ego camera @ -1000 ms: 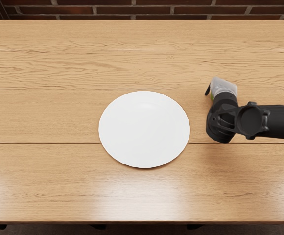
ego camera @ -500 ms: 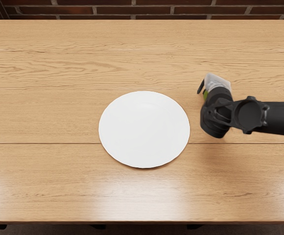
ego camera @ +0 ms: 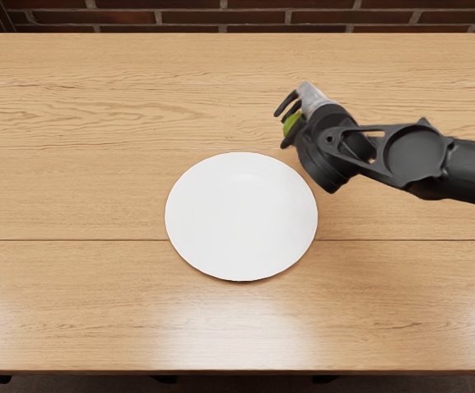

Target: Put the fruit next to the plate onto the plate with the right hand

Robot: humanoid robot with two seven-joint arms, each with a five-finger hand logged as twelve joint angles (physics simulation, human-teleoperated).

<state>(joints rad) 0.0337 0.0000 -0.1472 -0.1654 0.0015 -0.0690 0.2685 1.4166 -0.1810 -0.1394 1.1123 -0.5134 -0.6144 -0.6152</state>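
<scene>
The right hand (ego camera: 301,113) grips the green fruit (ego camera: 291,123) near the plate (ego camera: 237,219).

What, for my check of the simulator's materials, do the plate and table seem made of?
The plate: smooth, plain white, nearly matte; ceramic or plastic, I cannot tell. The table: varnished wood, going by grain lines, plank seams and a soft sheen near the front edge. The green fruit in the right hand is mostly hidden.

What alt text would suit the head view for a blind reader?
The robot's right hand, reaching in from the right, grips a green fruit just past the upper right rim of a white plate on a wooden table.
</scene>
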